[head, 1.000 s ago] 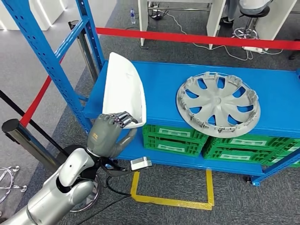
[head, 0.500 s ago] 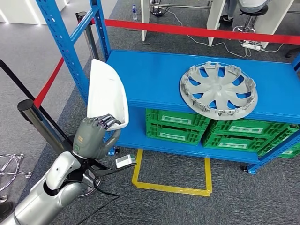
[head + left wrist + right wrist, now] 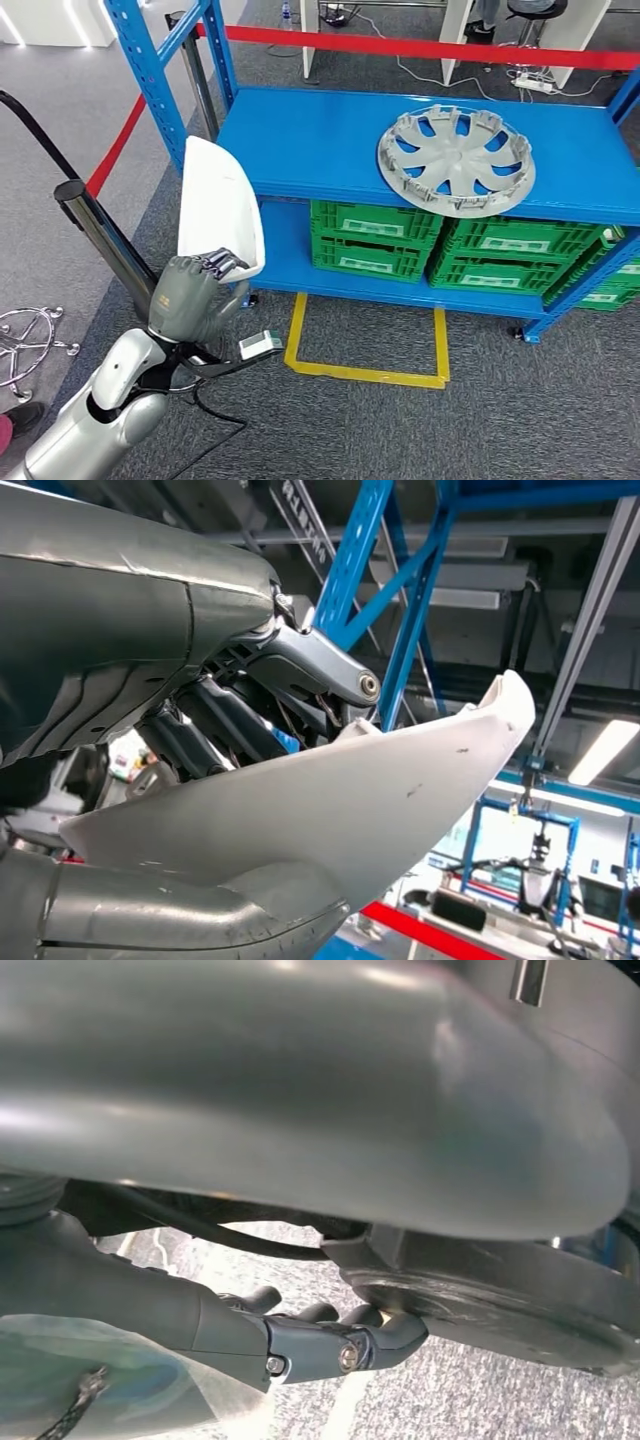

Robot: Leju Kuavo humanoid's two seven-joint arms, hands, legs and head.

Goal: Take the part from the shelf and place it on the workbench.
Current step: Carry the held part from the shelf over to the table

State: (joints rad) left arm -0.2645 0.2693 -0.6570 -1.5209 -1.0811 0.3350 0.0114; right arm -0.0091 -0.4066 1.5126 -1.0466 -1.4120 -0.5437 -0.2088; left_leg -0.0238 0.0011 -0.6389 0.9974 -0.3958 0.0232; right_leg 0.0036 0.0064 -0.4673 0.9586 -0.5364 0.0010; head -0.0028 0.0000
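A: The left hand (image 3: 192, 295) is gripping the white part (image 3: 219, 205) by its lower edge, dark fingers (image 3: 219, 263) curling over the rim and the thumb pressing from underneath. The part is standing nearly upright in the air, off the left end of the blue shelf (image 3: 317, 140), just outside its front left corner.

B: And from the left wrist, the part (image 3: 340, 800) is lying right across the hand (image 3: 136, 680), clamped between fingers and thumb. What's sitting on the shelf?

A: 1 grey wheel cover (image 3: 456, 160) is lying flat toward the right end of the upper deck, well apart from the part. Green crates (image 3: 377, 240) are filling the lower deck beneath it.

B: And the right hand (image 3: 324, 1335)?

A: In its wrist view the dark fingers are curling inward over grey carpet with nothing in them. A yellow floor outline (image 3: 362, 372) is lying in front of the shelf, and a red barrier tape (image 3: 423, 50) is stretching behind it.
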